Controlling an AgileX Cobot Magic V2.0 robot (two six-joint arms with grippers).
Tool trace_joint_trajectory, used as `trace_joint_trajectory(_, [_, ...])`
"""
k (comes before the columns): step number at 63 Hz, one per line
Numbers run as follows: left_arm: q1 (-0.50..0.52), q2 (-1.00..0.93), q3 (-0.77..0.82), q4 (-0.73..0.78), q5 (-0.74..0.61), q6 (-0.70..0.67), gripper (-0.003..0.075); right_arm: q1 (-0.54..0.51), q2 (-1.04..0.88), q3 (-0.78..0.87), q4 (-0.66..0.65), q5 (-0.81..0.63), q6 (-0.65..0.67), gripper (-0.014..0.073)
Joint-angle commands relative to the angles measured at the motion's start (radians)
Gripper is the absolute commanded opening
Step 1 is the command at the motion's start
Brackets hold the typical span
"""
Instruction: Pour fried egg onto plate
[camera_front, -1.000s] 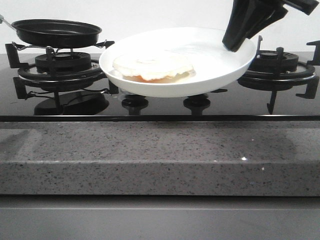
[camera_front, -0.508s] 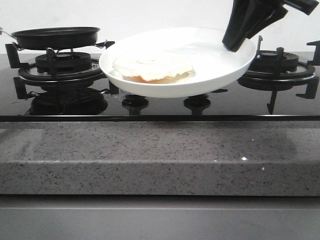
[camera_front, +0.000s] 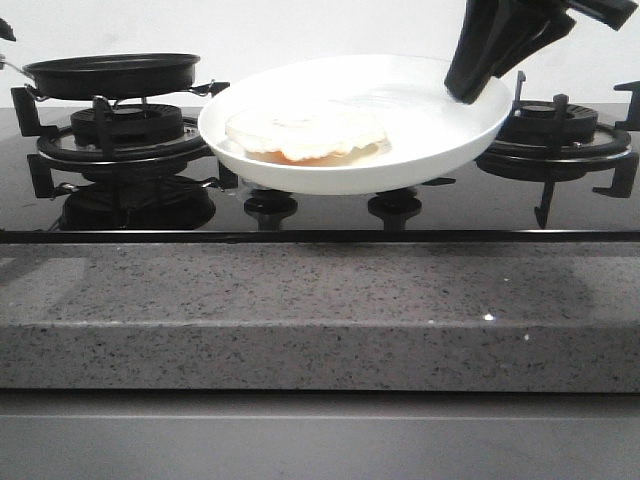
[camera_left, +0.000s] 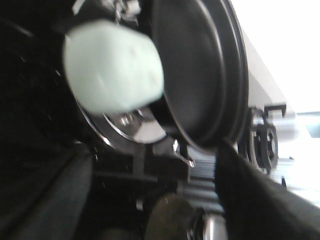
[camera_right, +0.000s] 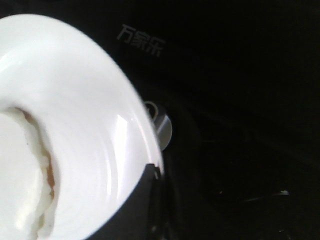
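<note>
Settled level on left burner: shallow black frying pan (camera_front: 112, 74). Flat cream-white fried egg (camera_front: 305, 134) lay in tilted glossy white plate (camera_front: 440, 140), pinched by right gripper (camera_front: 468, 88). Left gripper's state: unclear. Pour done; next, lower plate gently.

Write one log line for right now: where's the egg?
fried egg: on plate | plate: held up by right pincer at rim | pan: empty, on left burner | left pincer: barely in view

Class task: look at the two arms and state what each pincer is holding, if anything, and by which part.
The right pincer holds the plate by its far right rim, the fried egg on it. Whether the left pincer holds the frying pan cannot be told.
</note>
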Motion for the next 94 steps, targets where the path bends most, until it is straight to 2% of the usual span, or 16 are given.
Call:
trace_joint_trajectory(1, [-0.015, -0.054, -0.029, -0.049, 0.067, 0.009, 0.0349, 0.001, -0.048, -0.028, 0.041, -0.039, -0.005, -0.0107])
trace_joint_trajectory(13, [-0.074, -0.058, -0.029, -0.033, 0.111, 0.018, 0.0085, 0.001, -0.048, -0.028, 0.041, -0.039, -0.005, -0.0107])
trace_joint_trajectory(17, [-0.105, -0.073, -0.029, -0.009, 0.109, 0.019, 0.0017, 0.001, -0.048, -0.028, 0.041, -0.039, -0.005, -0.0107])
trace_joint_trajectory(22, [-0.14, -0.1, -0.029, 0.027, 0.083, 0.02, -0.002, 0.001, -0.048, -0.028, 0.041, -0.039, -0.005, -0.0107])
trace_joint_trajectory(35, [-0.222, -0.225, -0.029, 0.162, -0.039, 0.021, -0.002, 0.001, -0.048, -0.028, 0.041, -0.039, -0.005, -0.0107])
trace_joint_trajectory(43, [-0.297, -0.353, -0.009, 0.361, -0.2, -0.015, -0.002, 0.001, -0.048, -0.028, 0.041, -0.039, -0.005, -0.0107])
trace_joint_trajectory(57, [-0.416, -0.615, 0.145, 0.623, -0.499, -0.041, -0.002, 0.001, -0.048, -0.028, 0.041, -0.039, -0.005, -0.0107])
trace_joint_trajectory(65, [-0.461, -0.757, 0.272, 0.718, -0.598, -0.041, -0.002, 0.001, -0.048, -0.028, 0.041, -0.039, -0.005, -0.0107])
trace_joint_trajectory(82, [-0.474, -1.063, 0.556, 0.801, -0.763, -0.041, -0.002, 0.001, -0.048, -0.028, 0.041, -0.039, -0.005, -0.0107])
trace_joint_trajectory(94, [-0.474, -1.236, 0.7, 0.799, -0.793, -0.041, -0.002, 0.001, -0.048, -0.028, 0.041, -0.039, -0.005, -0.0107])
